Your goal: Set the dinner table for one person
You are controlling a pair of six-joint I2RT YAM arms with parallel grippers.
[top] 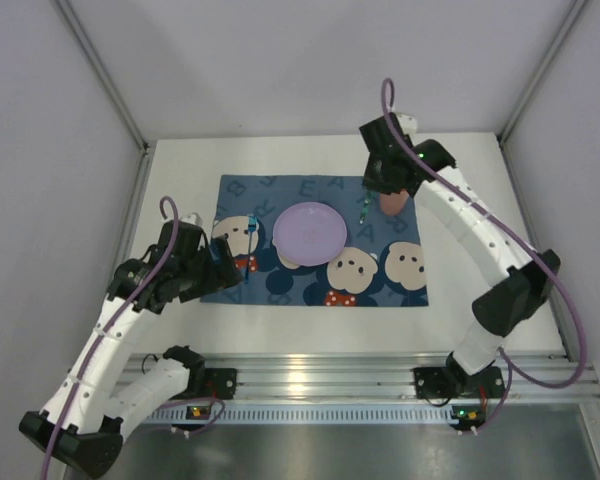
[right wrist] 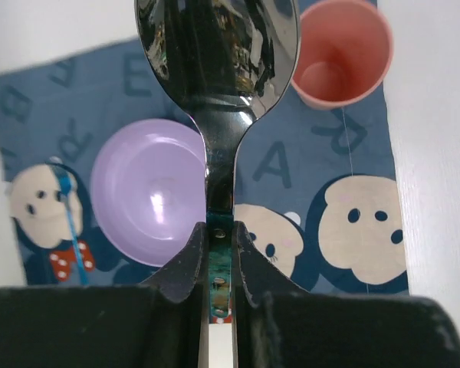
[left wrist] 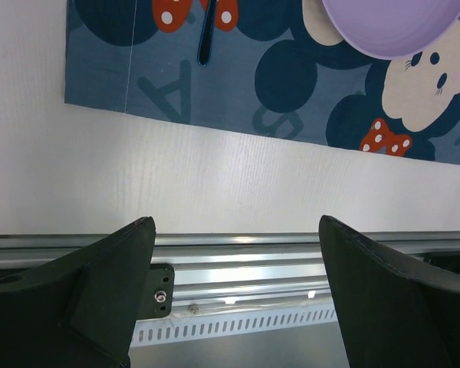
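Note:
On the white dinner table (top: 480,210) lies a blue bear-print placemat (top: 380,290) with a purple plate (top: 308,232) in its middle. A blue-handled utensil (top: 250,238) lies left of the plate. A pink cup (right wrist: 341,54) stands upright at the mat's far right. My right gripper (right wrist: 220,230) is shut on the teal handle of a metal spoon (right wrist: 215,61), held above the mat between plate and cup. My left gripper (left wrist: 238,230) hangs open and empty over the mat's near left corner.
An aluminium rail (top: 320,375) runs along the near edge of the table with both arm bases on it. Grey walls close in the table at the left, back and right. Bare white tabletop (left wrist: 215,176) lies between mat and rail.

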